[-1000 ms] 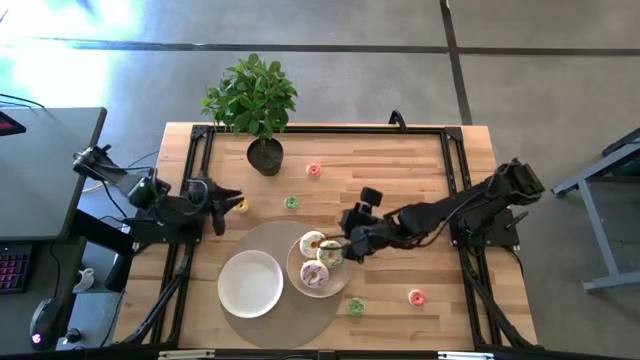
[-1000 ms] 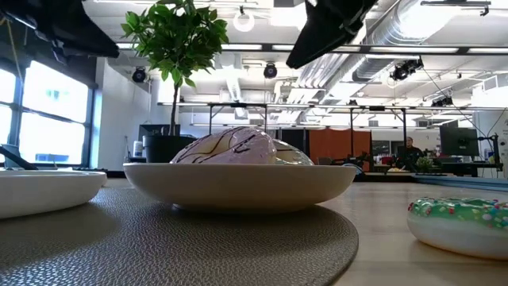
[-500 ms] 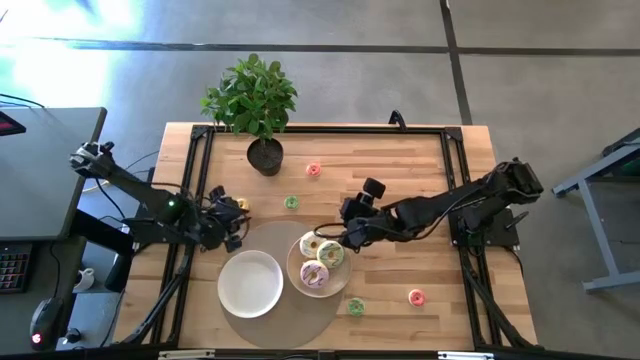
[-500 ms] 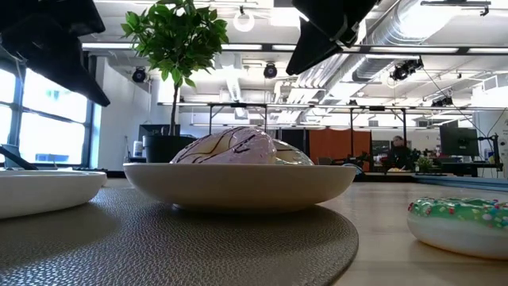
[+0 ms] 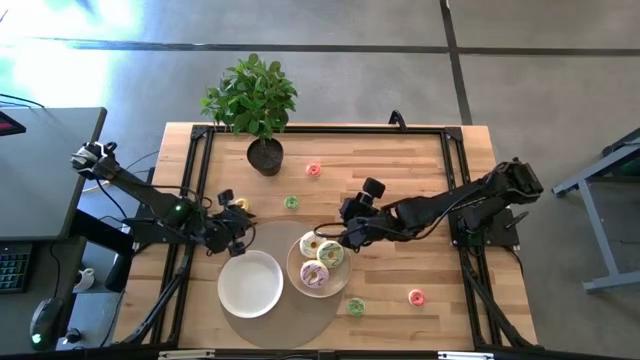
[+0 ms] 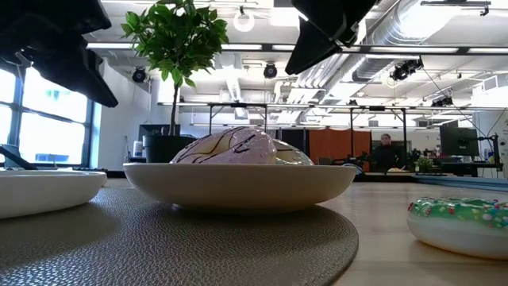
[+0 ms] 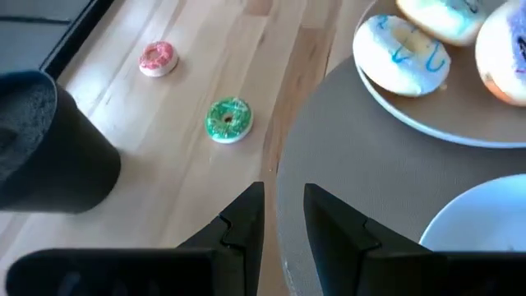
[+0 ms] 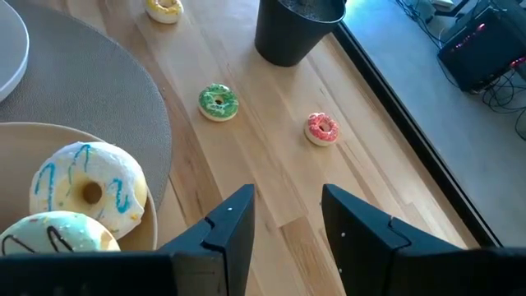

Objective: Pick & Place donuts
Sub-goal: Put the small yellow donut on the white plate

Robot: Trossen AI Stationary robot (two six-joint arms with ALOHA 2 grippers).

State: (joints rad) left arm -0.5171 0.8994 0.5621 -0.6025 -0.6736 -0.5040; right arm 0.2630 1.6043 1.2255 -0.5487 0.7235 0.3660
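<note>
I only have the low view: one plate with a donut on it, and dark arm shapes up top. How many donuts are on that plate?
Observer: Three on the beige plate: a white donut with blue drizzle, a cream donut and a pink donut.
Operator: Where is the right gripper?
Observer: The right gripper hovers open at that plate's far edge.
Operator: And the left one?
Observer: The left gripper is over the mat's edge, fingers slightly apart, facing a small green donut.
Operator: Is the other plate free?
Observer: The white plate holds nothing.

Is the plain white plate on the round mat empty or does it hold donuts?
Empty: the plain white plate shows only bare surface; three donuts lie on the beige plate beside it.
</note>
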